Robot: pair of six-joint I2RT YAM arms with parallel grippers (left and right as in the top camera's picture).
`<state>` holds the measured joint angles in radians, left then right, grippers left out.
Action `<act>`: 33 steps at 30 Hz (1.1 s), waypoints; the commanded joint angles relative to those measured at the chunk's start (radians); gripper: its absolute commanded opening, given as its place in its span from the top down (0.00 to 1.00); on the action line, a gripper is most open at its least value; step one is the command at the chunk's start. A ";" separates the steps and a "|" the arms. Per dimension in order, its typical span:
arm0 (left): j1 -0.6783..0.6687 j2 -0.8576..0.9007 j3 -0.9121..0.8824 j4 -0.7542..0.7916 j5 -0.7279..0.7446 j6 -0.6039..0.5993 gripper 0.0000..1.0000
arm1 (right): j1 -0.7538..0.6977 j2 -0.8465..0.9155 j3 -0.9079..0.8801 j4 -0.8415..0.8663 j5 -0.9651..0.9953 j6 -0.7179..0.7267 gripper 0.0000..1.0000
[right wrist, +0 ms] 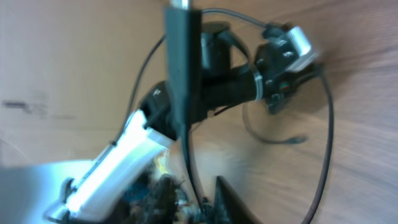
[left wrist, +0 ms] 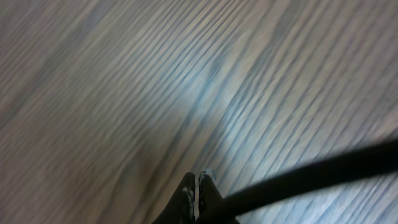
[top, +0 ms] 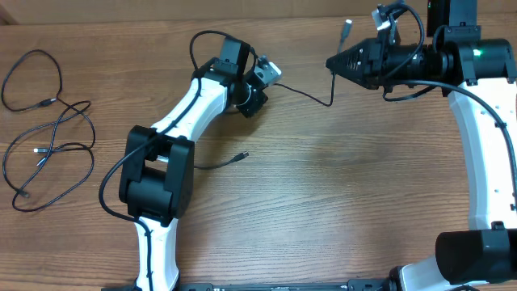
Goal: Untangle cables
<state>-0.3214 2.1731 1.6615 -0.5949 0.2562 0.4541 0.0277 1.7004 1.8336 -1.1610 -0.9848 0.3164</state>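
As two arms face each other over a wooden table (top: 339, 194), a thin black cable (top: 307, 94) sags between them toward the far side. The left gripper (left wrist: 198, 186) has its fingers pressed together, with the cable emerging at their tips. The right gripper (top: 331, 63), its tips starting to part, is letting go of the same cable just below a silver-tipped plug (top: 346, 28) that sticks up beside it. A second plug end (top: 241, 155) lies on the wood beside the left arm. Loose cables (top: 48, 129) sprawl in overlapping loops at the far left, well apart from both grippers.
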 commanded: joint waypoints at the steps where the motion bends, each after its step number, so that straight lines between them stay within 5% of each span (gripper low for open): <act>1: 0.044 -0.102 0.068 -0.032 -0.057 -0.158 0.96 | 0.005 -0.029 0.033 0.001 0.129 -0.014 0.58; 7: 0.107 -0.289 0.090 -0.079 -0.058 -0.269 0.96 | 0.005 -0.027 0.033 -0.012 0.346 0.000 0.19; 10: 0.139 -0.385 0.090 -0.080 -0.084 -0.274 0.96 | 0.005 -0.020 0.033 -0.028 0.393 0.021 0.10; 21: 0.268 -0.622 0.090 0.085 -0.703 -0.365 0.96 | 0.005 0.016 0.031 -0.068 0.408 0.019 0.09; 33: 0.590 -0.702 0.090 0.275 -0.764 -0.345 0.96 | 0.005 0.020 0.031 -0.085 0.408 0.000 0.09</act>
<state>0.2127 1.4826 1.7393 -0.3092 -0.4698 0.1104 0.0280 1.7161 1.8347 -1.2457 -0.5861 0.3321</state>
